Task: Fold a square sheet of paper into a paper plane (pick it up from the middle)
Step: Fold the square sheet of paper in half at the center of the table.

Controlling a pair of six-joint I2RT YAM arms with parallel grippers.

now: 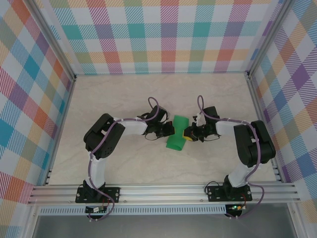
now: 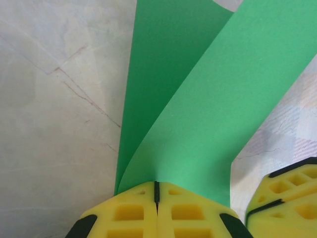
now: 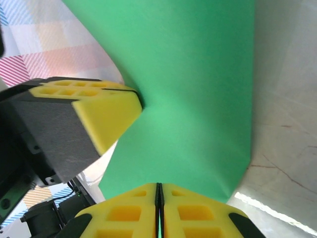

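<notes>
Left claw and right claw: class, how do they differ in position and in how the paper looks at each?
The left claw pinches the green sheet from its left, the right claw is at its right. At the left claw the paper curls into two layers; at the right claw it shows one broad face. The left is shut on the sheet, the right slightly open.

Walls (image 1: pixel 168 34) with a colourful checked pattern stand on three sides of a pale, marble-like table (image 1: pixel 124 94); metal rails (image 1: pixel 163 191) run along its near edge.

The green sheet (image 2: pixel 198 124) is cut off by both wrist views' top edges.
</notes>
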